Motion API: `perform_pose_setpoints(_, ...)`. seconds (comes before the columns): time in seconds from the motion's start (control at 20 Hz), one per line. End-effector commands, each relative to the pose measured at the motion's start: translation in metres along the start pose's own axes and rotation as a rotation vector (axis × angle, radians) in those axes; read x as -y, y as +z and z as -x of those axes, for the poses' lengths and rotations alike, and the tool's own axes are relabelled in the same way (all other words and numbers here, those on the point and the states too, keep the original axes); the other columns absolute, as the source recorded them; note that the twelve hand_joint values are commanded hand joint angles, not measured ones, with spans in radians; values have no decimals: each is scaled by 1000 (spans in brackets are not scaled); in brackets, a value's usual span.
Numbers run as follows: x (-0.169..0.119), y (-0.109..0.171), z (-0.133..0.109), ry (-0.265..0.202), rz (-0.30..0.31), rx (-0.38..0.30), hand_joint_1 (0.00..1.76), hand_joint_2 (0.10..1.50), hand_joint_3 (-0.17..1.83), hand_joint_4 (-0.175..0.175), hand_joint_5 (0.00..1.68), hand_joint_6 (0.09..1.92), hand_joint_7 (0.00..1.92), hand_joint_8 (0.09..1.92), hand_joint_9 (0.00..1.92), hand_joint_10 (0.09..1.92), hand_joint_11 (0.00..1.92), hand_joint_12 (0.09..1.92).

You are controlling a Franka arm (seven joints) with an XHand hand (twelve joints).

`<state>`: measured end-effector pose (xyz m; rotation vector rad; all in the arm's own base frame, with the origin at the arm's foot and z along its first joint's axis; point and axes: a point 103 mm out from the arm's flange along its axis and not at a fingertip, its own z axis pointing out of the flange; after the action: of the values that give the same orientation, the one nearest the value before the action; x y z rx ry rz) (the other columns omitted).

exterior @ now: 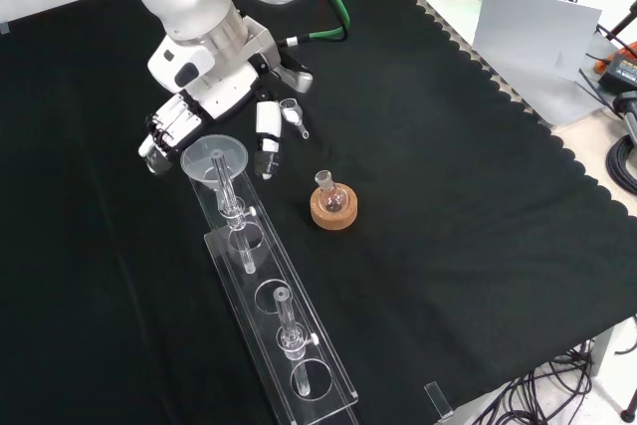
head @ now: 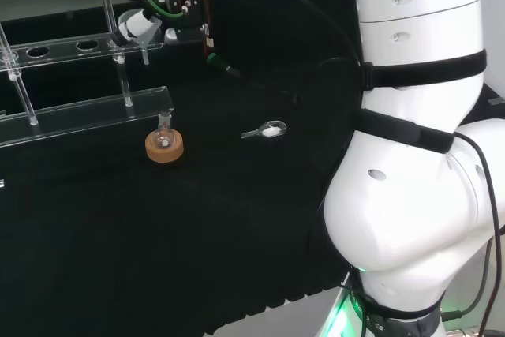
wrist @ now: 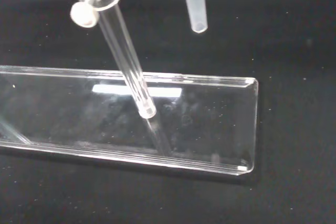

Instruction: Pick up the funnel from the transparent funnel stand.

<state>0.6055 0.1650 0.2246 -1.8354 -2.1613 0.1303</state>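
In the head view, the hand [head: 140, 24] is at the far end of the clear stand [head: 87, 112].

In the front view, the fingers [exterior: 169, 126] are apart on both sides of the funnel [exterior: 214, 160], which sits in the stand. A bump could tip the light stand.

In the wrist view, the funnel's smooth stem [wrist: 195, 3] hangs above the shiny base.

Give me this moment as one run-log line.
phase: approach | hand: at the funnel, fingers either side, not closed on it | funnel: seated in stand | flask: on cork ring, untouched
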Motion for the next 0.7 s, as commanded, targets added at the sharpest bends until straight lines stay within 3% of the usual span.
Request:
perform_pose_setpoints(0.05,1,2,-5,-12,-6,-1,466,763,13,-40,0,87,100,208,13,294,0,775)
perform_pose_setpoints(0.35,-1,6,-1,-7,-31,14,379,722,-9,-39,0,87,20,393,0,333,0,801)
perform_pose_setpoints(0.7,-4,5,-1,-7,-46,23,318,668,-27,-36,0,87,0,397,0,279,0,795)
